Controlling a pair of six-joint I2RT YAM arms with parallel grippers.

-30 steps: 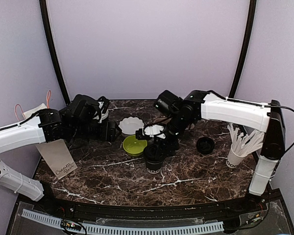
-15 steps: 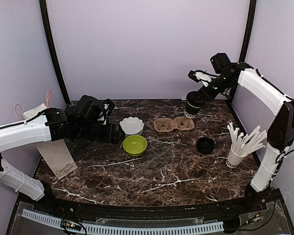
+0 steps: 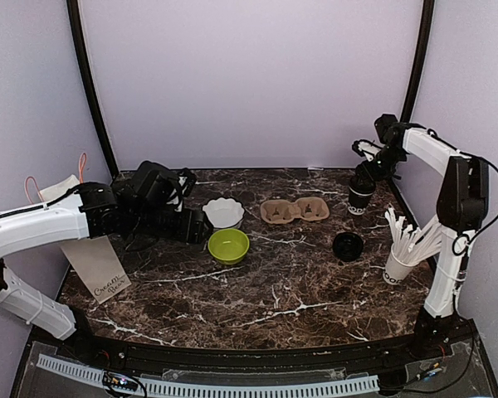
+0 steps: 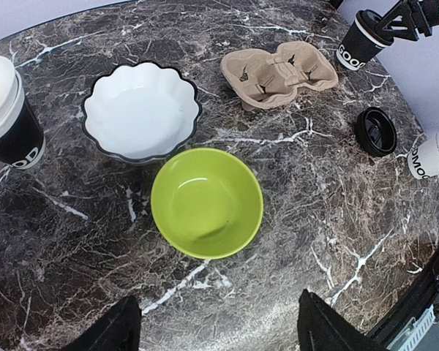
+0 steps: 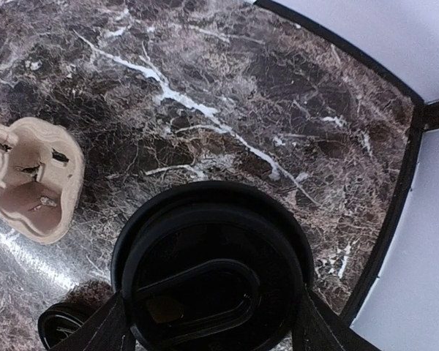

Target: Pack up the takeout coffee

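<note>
The takeout coffee (image 3: 358,199), a black cup with white lettering and a black lid, is at the back right of the table. My right gripper (image 3: 367,172) is shut on it from above. In the right wrist view the lid (image 5: 212,248) fills the space between my fingers (image 5: 95,333). The left wrist view shows the cup (image 4: 360,45) tilted, right of the brown cup carrier (image 4: 278,72); I cannot tell whether it touches the table. The carrier (image 3: 295,210) is empty. My left gripper (image 4: 216,333) is open and empty, above the table to the left of the green bowl (image 4: 207,202).
A white scalloped bowl (image 3: 222,212) and the green bowl (image 3: 229,245) sit mid-table. A loose black lid (image 3: 348,245) and a white cup of sticks (image 3: 402,261) stand at the right. A white-lidded black cup (image 4: 7,113) and a labelled paper bag (image 3: 95,265) are at the left.
My right arm lifted the coffee from the table's middle, swung it up to the back right, and has lowered it there. The left arm has barely moved.
</note>
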